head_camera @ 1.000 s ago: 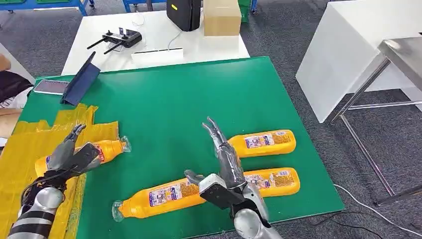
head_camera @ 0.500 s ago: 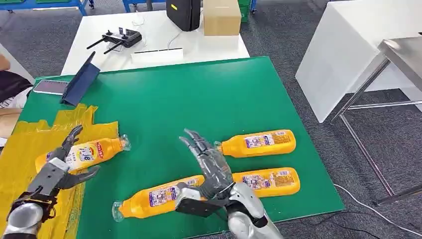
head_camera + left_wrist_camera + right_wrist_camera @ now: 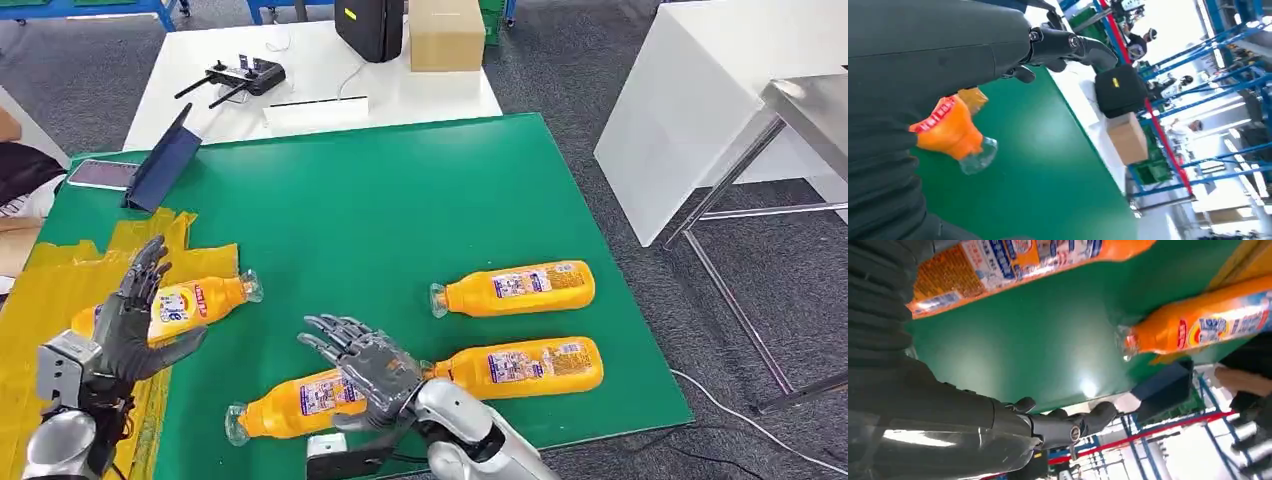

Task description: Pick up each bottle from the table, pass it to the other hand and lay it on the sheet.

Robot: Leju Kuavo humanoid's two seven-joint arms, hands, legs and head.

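Both hands empty, fingers spread — right hand [image 3: 365, 368] over near bottle [image 3: 300, 398], left hand [image 3: 135, 320] beside sheet bottle [image 3: 195, 300]

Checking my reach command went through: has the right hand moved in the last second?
Yes. The right hand has swung leftward, from beside the far bottle to above the nearest bottle, fingers spread, holding nothing.
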